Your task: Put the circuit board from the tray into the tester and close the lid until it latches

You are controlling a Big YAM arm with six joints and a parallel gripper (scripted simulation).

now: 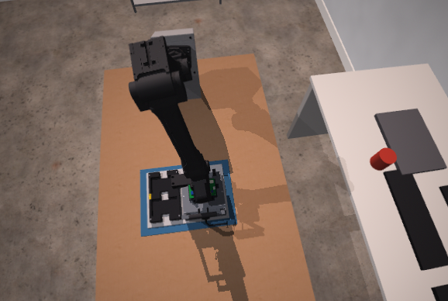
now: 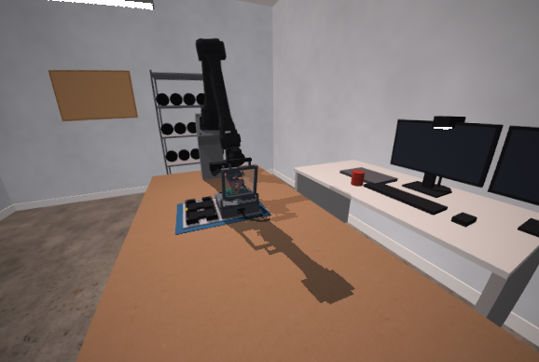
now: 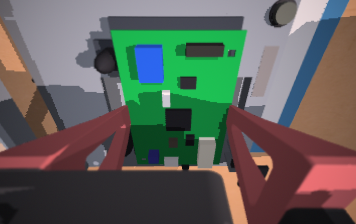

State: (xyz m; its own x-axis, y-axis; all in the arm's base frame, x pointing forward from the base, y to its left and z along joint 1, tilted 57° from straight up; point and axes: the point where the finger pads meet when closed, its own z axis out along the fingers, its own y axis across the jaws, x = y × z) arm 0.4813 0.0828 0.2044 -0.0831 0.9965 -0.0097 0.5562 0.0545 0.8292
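The green circuit board (image 1: 213, 188) (image 3: 215, 92) is face up over the grey tester (image 1: 187, 208) (image 2: 241, 206), its whitish connector (image 3: 206, 152) near the lower end in the wrist view. My gripper (image 3: 178, 112) (image 2: 234, 185) is shut on the board, one red fingertip at each long edge. A black post (image 3: 105, 61) stands beside the board's left edge, and a small black tip (image 3: 185, 167) shows at its lower end. Pins and holes are hidden; whether the board lies flat cannot be told. The lid (image 2: 255, 182) stands upright. The black tray (image 1: 158, 209) (image 2: 195, 216) holds no board.
The tray and tester stand side by side on a blue-edged mat (image 1: 143, 217) (image 2: 180, 224). A black cable (image 1: 220, 230) runs off the tester's hinge side. A white desk (image 1: 348, 93) with a red cup (image 1: 384, 158) stands off to the right.
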